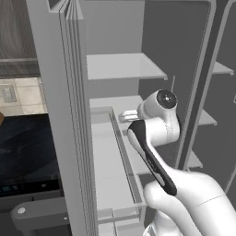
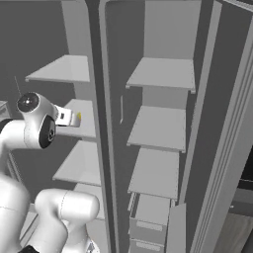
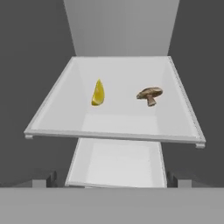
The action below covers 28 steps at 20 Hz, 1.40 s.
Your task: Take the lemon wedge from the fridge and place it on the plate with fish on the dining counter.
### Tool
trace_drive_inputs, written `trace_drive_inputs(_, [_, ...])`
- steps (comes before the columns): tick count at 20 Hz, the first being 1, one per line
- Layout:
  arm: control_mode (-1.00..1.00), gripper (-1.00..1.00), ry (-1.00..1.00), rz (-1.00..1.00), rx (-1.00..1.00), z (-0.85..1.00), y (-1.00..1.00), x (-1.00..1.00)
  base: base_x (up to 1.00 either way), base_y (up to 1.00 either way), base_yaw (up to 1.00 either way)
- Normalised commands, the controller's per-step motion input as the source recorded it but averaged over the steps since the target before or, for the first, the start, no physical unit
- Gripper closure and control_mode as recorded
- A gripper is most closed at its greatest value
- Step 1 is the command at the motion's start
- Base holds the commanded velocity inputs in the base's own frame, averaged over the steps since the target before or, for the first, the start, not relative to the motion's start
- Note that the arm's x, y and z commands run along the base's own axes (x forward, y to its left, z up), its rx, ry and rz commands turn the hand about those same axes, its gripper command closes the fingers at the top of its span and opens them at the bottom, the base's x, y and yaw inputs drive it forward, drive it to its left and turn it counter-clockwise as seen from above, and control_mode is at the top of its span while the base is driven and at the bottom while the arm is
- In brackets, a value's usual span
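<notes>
currently the two-finger pincer [image 2: 74, 118] at the end of the white arm stands with its jaws fully apart and nothing between them, reaching into the tall grey fridge [image 1: 69, 115] whose door is open. the tiny bright yellow lemon wedge [image 3: 98, 93] lies ahead of the pincer and slightly to its left in the hand view, resting on the white inner shelf [image 3: 131, 120], well apart from the finger tips. a small brown mushroom-shaped lump [image 3: 149, 95] sits on the same shelf, to the right of the wedge and clearly separated from it; it is not the target. in the right base view a speck of yellow shows just beyond the pincer tip. judged from its size and form, the wedge should be very light, somewhat soft in the flesh, firmer along the rind, and probably slick on the cut faces, so a hard squeeze could crush it or squirt it out sideways. the advised hold is across the two flat cut faces at the thickest mid-section, jaws centred, closing gently. because the piece is far smaller than the pincer, the tips must come down close to the shelf surface without scraping it. neither the plate nor the dining counter can be located from this position.
</notes>
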Motion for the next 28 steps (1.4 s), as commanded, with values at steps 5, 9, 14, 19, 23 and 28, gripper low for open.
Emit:
trace_drive_inputs(5, [-1.0, -1.0, 0.0, 0.0, 0.0, -0.03, 0.03, 0.31, 0.0, 0.0, 0.0])
trace_drive_inputs(9, [-1.0, -1.0, 0.0, 0.0, 0.0, -0.01, 0.05, 0.48, 0.0, 0.0, 0.0])
trace_drive_inputs(14, [-1.0, -1.0, 0.0, 0.0, 0.0, -0.02, 0.07, 0.44, 0.0, 0.0, 0.0])
trace_drive_inputs(19, [-1.0, -1.0, 0.01, 0.0, 0.0, -0.02, 0.17, 0.47, 0.0, 0.0, 0.0])
trace_drive_inputs(23, [-1.0, -1.0, 0.1, 0.0, 0.0, -0.26, 0.26, 0.28, 0.0, 0.0, 0.0])
trace_drive_inputs(28, [-1.0, -1.0, 0.12, 0.0, 0.0, -0.19, 0.13, 0.34, 0.0, 0.0, 0.0])
